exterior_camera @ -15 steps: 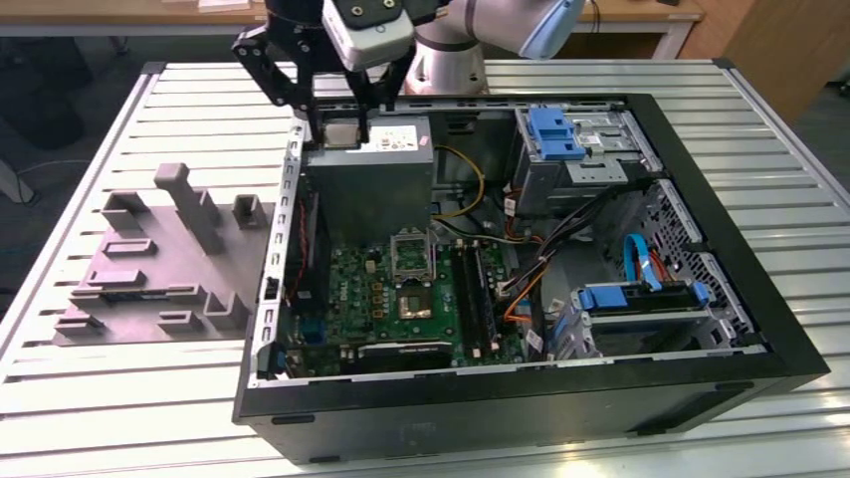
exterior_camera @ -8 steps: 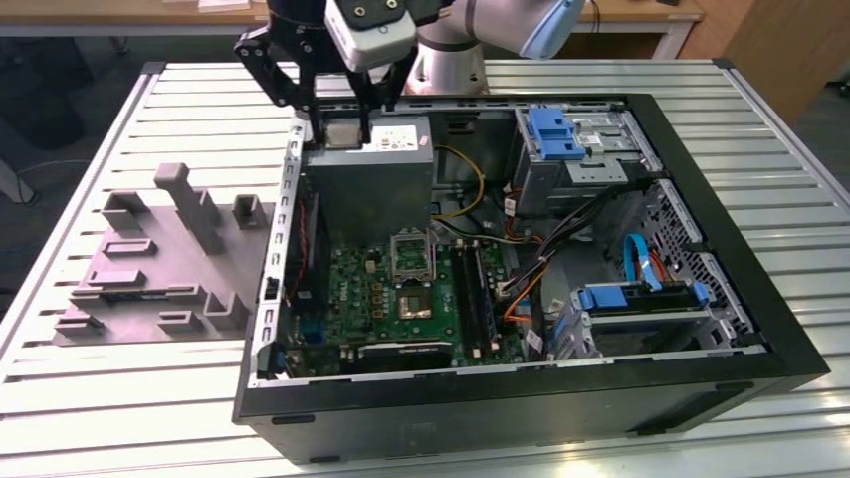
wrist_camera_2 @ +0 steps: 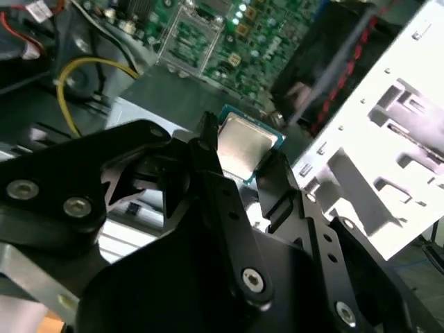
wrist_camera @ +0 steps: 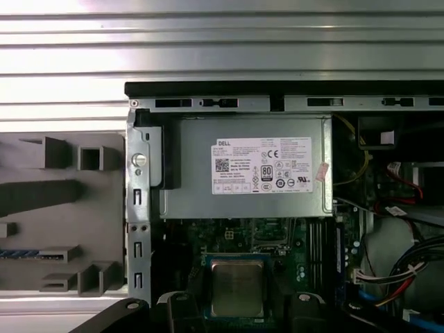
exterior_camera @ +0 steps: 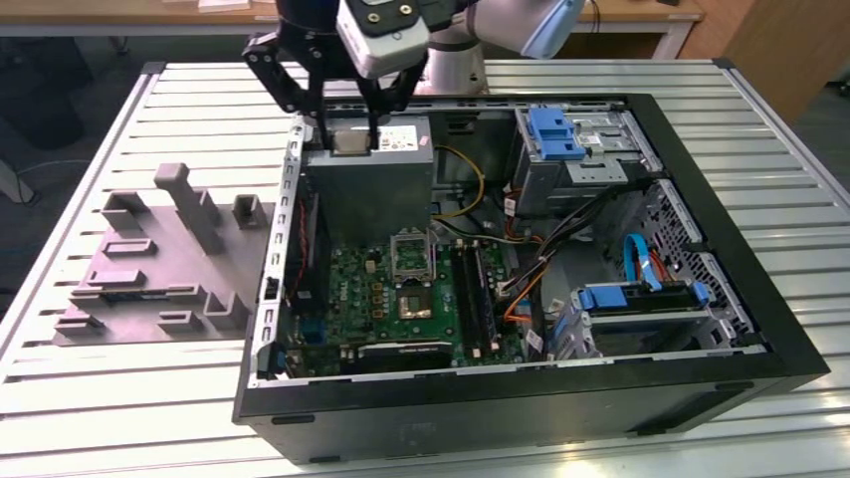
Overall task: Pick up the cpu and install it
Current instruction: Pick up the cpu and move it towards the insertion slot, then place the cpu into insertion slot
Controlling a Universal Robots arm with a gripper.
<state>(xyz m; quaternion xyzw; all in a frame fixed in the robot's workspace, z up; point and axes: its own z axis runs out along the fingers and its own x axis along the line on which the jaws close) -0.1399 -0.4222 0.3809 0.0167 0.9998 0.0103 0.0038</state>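
Holding one cpu in the air, pinched by two opposite edges between the two black fingers of the gripper, silvery top turned up toward the wrist. Hanging over the open computer case, in the exterior view just above the far end of the grey power supply, close to the case wall on the exterior view's left. Not seated: well apart from the metal-framed socket on the green motherboard.

Between chip and socket, as seen from outside, the bulk of that one power supply. Beside the socket, toward the exterior view's right, long dark slots, then a tangle of orange and black cables. One yellow cable looping off beside the power supply. Two blue drive brackets, the far bracket and the near bracket. One blue flat cable just above the near bracket.

Outside the case, on the exterior view's left, one grey tray with upright blocks, lying on the slatted metal desk; touching the case wall or just beside it, cannot tell which.

One white label on the power supply in the first wrist view, carrying small print, a square code and several round marks.
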